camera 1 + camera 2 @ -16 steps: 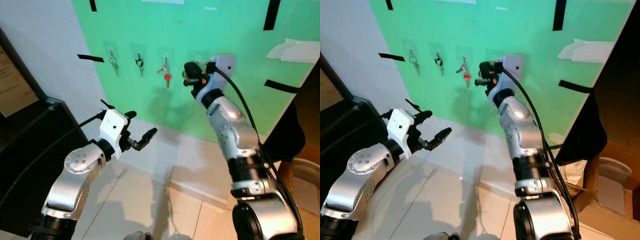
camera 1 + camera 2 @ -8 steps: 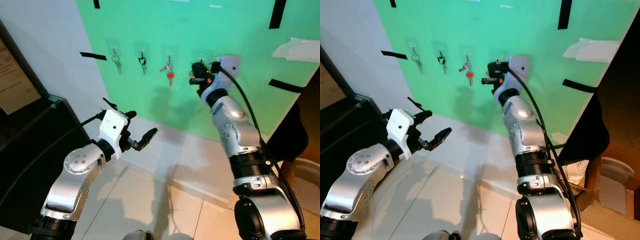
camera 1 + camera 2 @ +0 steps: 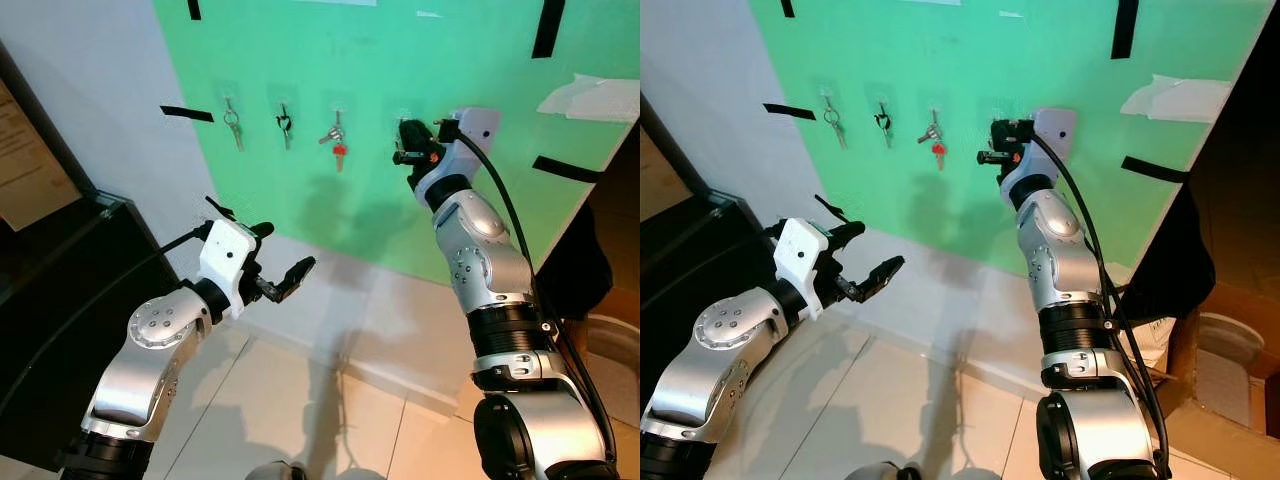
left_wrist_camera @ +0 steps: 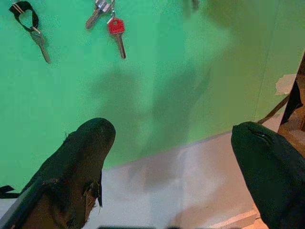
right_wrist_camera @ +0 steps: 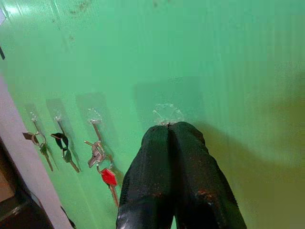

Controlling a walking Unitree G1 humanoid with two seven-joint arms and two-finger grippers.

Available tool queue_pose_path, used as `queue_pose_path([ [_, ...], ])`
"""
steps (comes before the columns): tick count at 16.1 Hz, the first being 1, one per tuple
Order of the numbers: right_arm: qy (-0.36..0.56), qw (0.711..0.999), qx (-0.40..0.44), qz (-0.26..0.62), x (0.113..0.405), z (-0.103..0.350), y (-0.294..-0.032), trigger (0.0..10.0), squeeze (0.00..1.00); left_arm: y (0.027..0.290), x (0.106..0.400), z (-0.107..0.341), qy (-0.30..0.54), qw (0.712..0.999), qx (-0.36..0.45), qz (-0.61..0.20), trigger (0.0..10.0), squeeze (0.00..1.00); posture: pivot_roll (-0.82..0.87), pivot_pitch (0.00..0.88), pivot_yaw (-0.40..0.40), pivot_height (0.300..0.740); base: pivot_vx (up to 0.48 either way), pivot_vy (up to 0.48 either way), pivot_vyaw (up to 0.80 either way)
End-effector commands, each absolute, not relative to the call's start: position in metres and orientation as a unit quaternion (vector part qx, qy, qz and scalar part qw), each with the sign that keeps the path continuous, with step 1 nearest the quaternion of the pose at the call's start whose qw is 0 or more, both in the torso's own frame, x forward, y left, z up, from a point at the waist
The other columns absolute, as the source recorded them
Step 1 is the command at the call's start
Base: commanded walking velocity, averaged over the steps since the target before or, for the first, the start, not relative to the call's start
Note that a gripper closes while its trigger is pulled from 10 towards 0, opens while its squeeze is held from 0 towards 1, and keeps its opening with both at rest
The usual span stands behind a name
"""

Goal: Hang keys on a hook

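Two black fingers of the right gripper are pressed together, tips at the clear hook on the green board; whether they pinch keys cannot be told. Beside it three hooks carry hanging keys: a red-tagged set, a black-looped key, a ring. Low down, the left gripper hangs spread wide, well clear of the wall.

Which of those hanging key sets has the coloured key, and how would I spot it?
Look at the green board on the wall, where a row of clear hooks holds three sets of keys. The red-headed key set is the third from the left, next to the right gripper; its neighbours have no red.
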State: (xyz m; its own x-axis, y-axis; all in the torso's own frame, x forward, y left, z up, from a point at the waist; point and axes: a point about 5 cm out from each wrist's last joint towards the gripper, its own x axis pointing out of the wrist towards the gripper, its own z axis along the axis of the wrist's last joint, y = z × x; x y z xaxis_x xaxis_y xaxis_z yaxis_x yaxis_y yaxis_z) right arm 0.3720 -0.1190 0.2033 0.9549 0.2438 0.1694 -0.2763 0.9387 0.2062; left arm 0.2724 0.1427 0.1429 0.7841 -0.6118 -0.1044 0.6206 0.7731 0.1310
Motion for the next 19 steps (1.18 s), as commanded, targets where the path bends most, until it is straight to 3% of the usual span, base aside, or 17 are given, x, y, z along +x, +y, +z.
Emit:
queue_pose_path([
  [1, -0.075, 0.980, 0.119, 0.139, 0.371, 0.206, -0.113, 10.0, 0.00, 0.144, 0.272, 0.144, 0.028, 0.940, 0.082, -0.328, 10.0, 0.00, -0.01, 0.000, 0.091, 0.740, 0.000, 0.000, 0.00],
  [7, -0.065, 0.978, 0.118, 0.159, 0.371, 0.204, -0.102, 10.0, 0.00, 0.145, 0.270, 0.144, 0.029, 0.940, 0.084, -0.329, 10.0, 0.00, -0.01, 0.000, 0.086, 0.740, 0.000, 0.000, 0.00],
  [17, -0.051, 0.987, 0.117, 0.097, 0.381, 0.200, -0.118, 10.0, 0.00, 0.143, 0.270, 0.145, 0.030, 0.938, 0.082, -0.334, 10.0, 0.00, -0.01, 0.000, 0.092, 0.740, 0.000, 0.000, 0.00],
  [19, -0.024, 0.988, 0.100, 0.118, 0.379, 0.190, -0.113, 10.0, 0.00, 0.142, 0.270, 0.145, 0.030, 0.937, 0.078, -0.339, 10.0, 0.00, -0.01, 0.000, 0.090, 0.740, 0.000, 0.000, 0.00],
])
